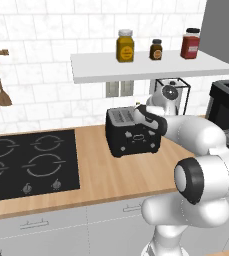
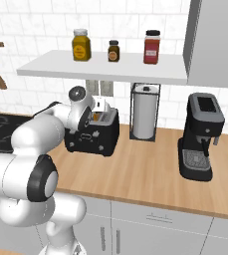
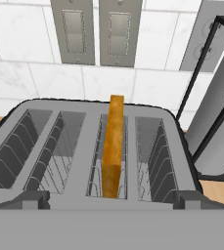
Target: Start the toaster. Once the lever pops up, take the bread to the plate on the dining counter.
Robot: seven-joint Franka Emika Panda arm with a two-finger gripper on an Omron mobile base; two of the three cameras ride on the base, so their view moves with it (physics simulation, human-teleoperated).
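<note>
The claw (image 2: 99,106) hangs just above the toaster's (image 1: 131,132) near end, jaws spread wide with nothing between them. The toaster sits on the worktop (image 1: 101,165) between the hob (image 1: 28,162) and the towel holder (image 2: 144,112), its long side running roughly along the wall, its knobbed front towards the robot. From the hand view its four slots run front to back, side by side. The bread (image 3: 112,152) stands on edge in the third slot from the left, its thin crust edge up, its long axis lying along the slot from front towards the wall, its top rising above the slot rim. In the right base view the slice (image 2: 97,117) shows as a golden sliver poking from the toaster top, right under the claw. A coffee machine (image 2: 201,137) stands well apart to the right.
</note>
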